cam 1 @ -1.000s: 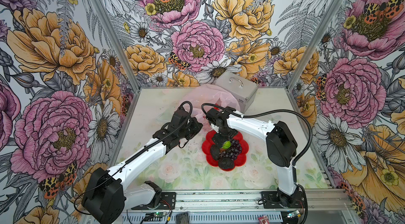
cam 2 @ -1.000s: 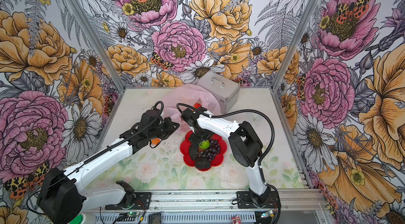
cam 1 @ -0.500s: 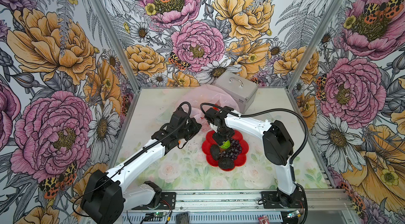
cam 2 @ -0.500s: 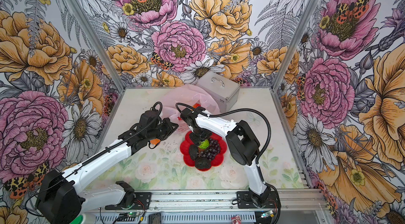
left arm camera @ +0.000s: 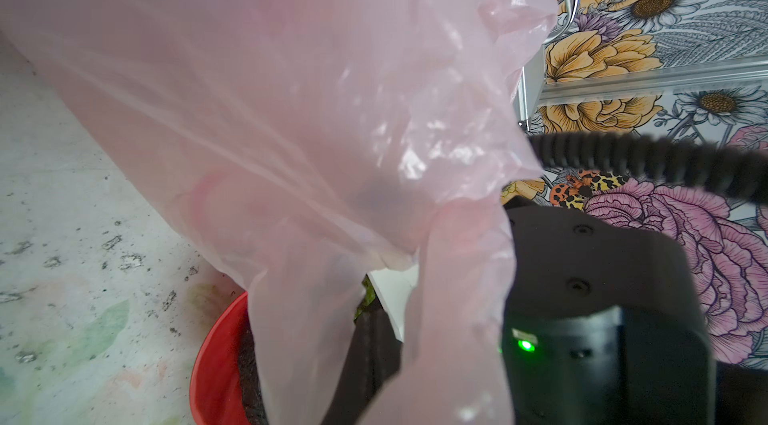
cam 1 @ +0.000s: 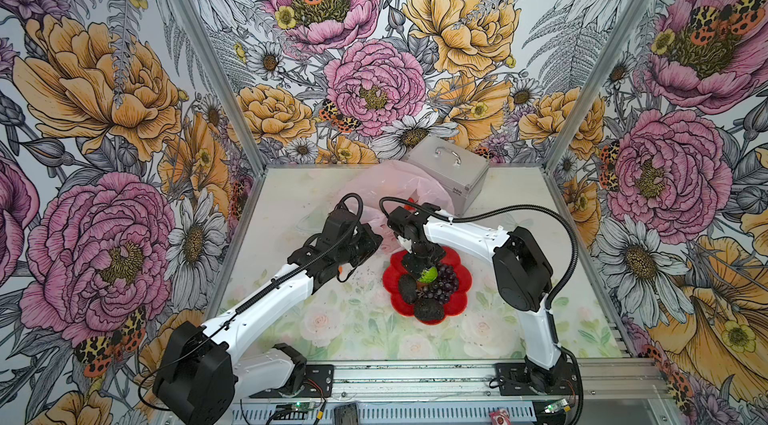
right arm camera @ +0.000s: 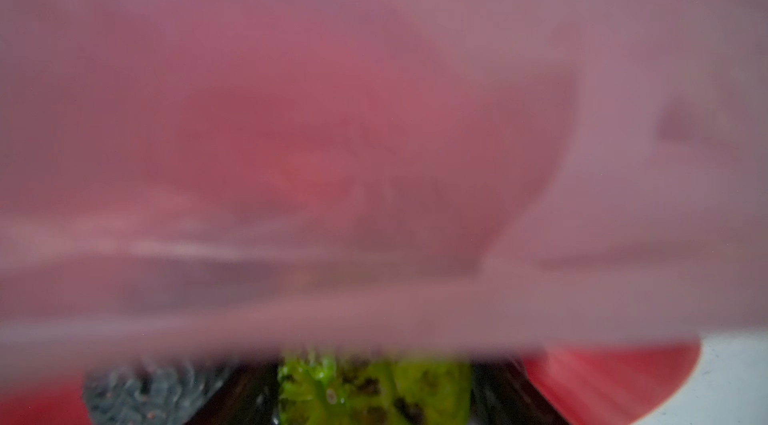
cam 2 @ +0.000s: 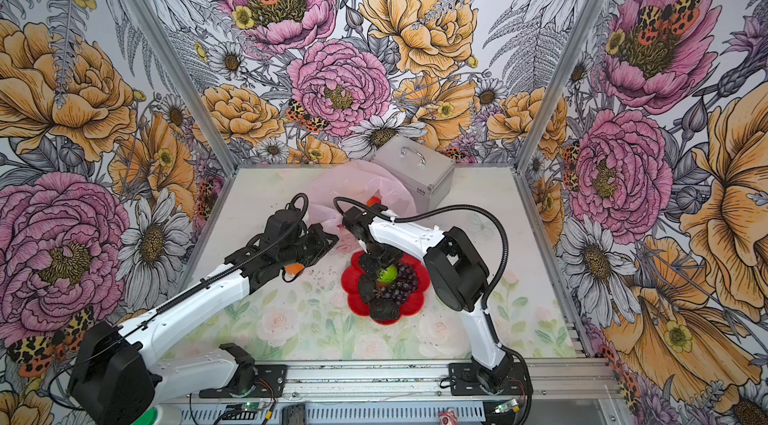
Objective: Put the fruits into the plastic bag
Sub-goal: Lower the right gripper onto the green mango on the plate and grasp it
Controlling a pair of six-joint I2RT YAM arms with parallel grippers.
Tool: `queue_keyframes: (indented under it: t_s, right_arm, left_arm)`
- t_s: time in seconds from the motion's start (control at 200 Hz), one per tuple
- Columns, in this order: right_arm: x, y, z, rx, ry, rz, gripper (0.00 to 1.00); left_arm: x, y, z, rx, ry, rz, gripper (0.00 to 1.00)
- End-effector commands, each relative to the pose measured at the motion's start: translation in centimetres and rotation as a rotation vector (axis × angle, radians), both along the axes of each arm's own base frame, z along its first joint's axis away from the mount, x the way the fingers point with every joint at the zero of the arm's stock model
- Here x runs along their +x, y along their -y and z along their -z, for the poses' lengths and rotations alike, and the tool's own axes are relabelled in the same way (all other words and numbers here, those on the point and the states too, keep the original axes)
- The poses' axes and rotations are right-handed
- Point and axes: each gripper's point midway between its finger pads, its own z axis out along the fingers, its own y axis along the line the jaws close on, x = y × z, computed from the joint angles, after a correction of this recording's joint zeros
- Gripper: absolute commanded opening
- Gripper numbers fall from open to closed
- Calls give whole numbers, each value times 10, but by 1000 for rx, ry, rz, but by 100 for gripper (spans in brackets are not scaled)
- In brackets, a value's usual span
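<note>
Both top views: left gripper (cam 1: 374, 236) closed on plastic bag (cam 1: 399, 184), 11 o'clock of red plate (cam 1: 459, 303). Right gripper (cam 1: 424, 273) at lime (cam 1: 429, 275), plate's 12 o'clock; lime unmoved from a second ago. Left wrist: bag film covers most. Right wrist only: dark fingers (right arm camera: 241, 402) flank lime; clamped or loose, cannot tell through blur.

Thin glossy translucent plastic bag (left arm camera: 291, 111); matt metal case (cam 1: 446, 169); glossy red plate (cam 1: 457, 304); rough matt avocados (cam 1: 428, 310)
</note>
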Motion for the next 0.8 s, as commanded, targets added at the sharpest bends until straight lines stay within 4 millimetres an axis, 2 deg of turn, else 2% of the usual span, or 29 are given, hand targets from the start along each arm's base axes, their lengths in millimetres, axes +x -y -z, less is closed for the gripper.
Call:
queue_keyframes:
  t_s: [0.0, 0.135, 0.365, 0.795]
  right_arm:
    - [4, 1, 4, -7, 7, -4, 71]
    - [12, -2, -6, 16, 41, 2, 66]
    - [25, -8, -30, 94, 88, 39, 63]
    - [29, -19, -64, 232, 113, 114, 62]
  left_arm:
    - [3, -1, 3, 0, -7, -12, 0]
    - [3, -3, 2, 1, -3, -18, 0]
    - [3, -3, 3, 0, -7, -20, 0]
    - [-3, -4, -1, -10, 5, -17, 0]
